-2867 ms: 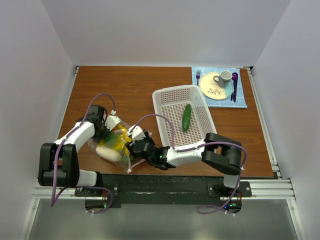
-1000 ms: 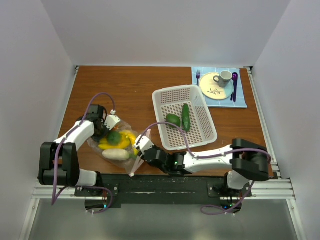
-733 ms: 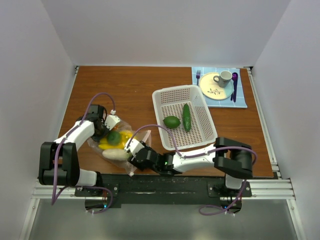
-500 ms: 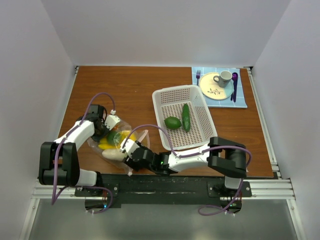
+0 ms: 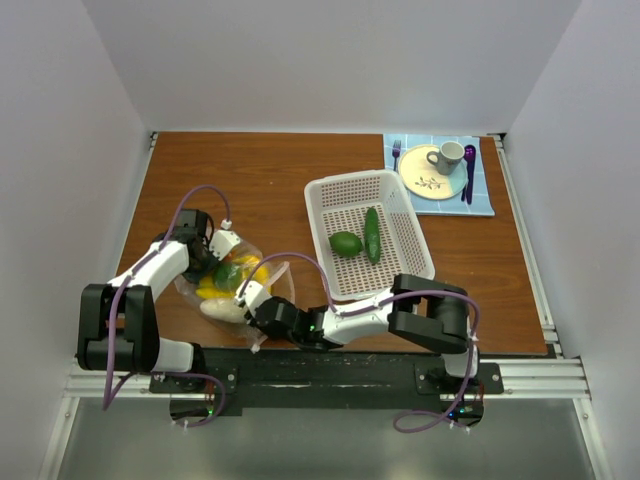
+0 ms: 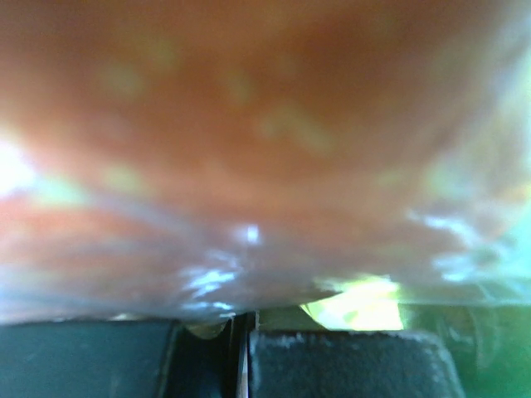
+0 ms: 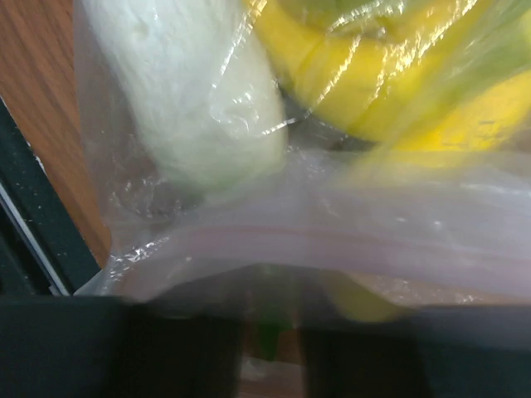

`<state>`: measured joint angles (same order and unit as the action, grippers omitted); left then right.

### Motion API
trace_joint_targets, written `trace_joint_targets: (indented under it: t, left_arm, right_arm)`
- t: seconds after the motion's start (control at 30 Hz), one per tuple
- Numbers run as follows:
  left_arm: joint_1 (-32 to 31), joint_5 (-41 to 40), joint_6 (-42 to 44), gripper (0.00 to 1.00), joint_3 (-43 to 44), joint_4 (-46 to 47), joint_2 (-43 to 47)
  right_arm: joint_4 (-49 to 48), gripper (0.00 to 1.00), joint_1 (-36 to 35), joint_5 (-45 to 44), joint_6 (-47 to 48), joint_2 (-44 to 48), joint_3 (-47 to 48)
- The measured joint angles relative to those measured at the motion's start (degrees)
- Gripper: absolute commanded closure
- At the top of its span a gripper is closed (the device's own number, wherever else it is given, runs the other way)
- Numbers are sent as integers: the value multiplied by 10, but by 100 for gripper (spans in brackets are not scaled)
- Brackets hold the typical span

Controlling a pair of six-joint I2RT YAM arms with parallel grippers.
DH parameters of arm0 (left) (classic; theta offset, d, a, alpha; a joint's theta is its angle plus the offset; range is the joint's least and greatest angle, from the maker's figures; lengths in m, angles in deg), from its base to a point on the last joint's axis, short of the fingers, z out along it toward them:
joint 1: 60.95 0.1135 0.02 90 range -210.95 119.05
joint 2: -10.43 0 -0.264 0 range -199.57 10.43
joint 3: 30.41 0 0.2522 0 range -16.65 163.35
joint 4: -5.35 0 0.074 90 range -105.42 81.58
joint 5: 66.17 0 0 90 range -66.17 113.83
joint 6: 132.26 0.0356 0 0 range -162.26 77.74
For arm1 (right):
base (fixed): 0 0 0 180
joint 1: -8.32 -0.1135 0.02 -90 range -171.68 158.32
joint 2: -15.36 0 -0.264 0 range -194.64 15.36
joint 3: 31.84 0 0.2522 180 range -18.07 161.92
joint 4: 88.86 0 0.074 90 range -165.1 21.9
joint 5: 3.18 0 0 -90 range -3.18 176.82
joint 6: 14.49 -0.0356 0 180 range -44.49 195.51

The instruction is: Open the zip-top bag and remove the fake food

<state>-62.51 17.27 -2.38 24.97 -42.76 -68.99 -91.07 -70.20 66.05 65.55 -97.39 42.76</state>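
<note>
The right gripper [image 5: 252, 298] noses at the bag [image 5: 272, 276] mouth near the table's front edge, its grip unreadable. The left gripper [image 5: 214, 246] clamps the far edge. Emptying is underway: lime [image 5: 345, 243] and cucumber [image 5: 372, 235] lie in the basket [image 5: 340, 190]. Next, probably, comes a reach inside for the white piece [image 7: 191, 99].

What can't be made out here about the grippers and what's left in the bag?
Left gripper: the left wrist view is blurred by film pressed against the lens; whether it pinches the zip-top bag is unclear.
Right gripper: fingers are a dark blur cut off by the bottom edge of the right wrist view; open or shut unclear.
Fake food: overlapping pieces and glare hide the count.
</note>
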Motion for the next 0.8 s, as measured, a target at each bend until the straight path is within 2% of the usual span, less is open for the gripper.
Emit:
trace_joint_targets:
  t: [0.03, 0.1, 0.5, 0.63, 0.8]
  left_arm:
    - [0, -1, 1, 100, 0, 0, 0]
    - [1, -2, 2, 100, -1, 2, 0]
    - [31, -3, 4, 100, -2, 22, -9]
    - [33, -3, 3, 100, 0, 23, -12]
    - [34, -3, 3, 100, 5, 23, -18]
  right_arm:
    - [-1, 92, 0, 0, -2, 3, -5]
    - [-3, 100, 1, -2, -9, 19, -25]
    - [34, 100, 0, -29, -47, 235, -129]
    - [94, 100, -1, -65, -61, 309, -156]
    - [212, 100, -2, -141, -85, 451, -184]
